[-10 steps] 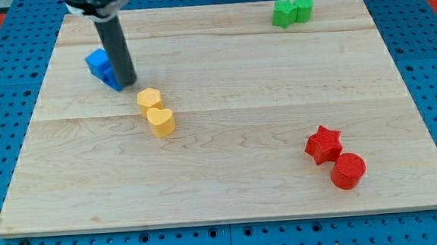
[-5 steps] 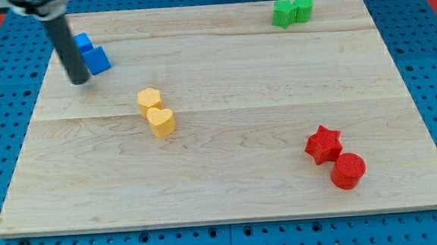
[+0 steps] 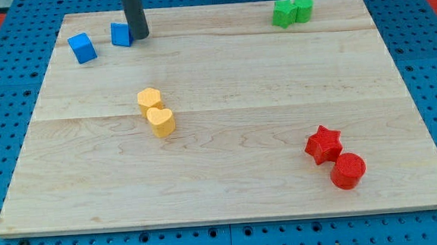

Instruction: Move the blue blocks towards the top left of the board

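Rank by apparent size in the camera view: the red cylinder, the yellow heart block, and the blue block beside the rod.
1. Red cylinder, nearer the view's bottom.
2. Yellow heart.
3. Blue block, partly hidden by my tip.

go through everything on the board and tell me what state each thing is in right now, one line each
My tip: down on the board, against the right side of one blue block.
Blue block by the tip: near the top edge.
Blue cube: apart, further left.
Two yellow blocks: touching.
Two green blocks: touching, top right.
Red star block: touching the red cylinder.
Wooden board: flat.
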Controlling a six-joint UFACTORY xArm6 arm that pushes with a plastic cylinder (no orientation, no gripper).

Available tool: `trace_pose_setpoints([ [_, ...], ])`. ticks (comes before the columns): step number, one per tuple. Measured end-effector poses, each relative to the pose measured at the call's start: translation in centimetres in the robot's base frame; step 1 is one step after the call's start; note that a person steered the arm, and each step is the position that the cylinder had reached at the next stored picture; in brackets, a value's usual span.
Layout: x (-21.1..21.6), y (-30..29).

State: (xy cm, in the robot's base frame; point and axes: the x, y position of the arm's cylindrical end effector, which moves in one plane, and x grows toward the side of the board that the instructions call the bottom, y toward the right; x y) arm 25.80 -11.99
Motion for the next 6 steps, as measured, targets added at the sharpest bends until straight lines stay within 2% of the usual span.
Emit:
trace_pose_setpoints([
  [6, -1.4, 3.2],
])
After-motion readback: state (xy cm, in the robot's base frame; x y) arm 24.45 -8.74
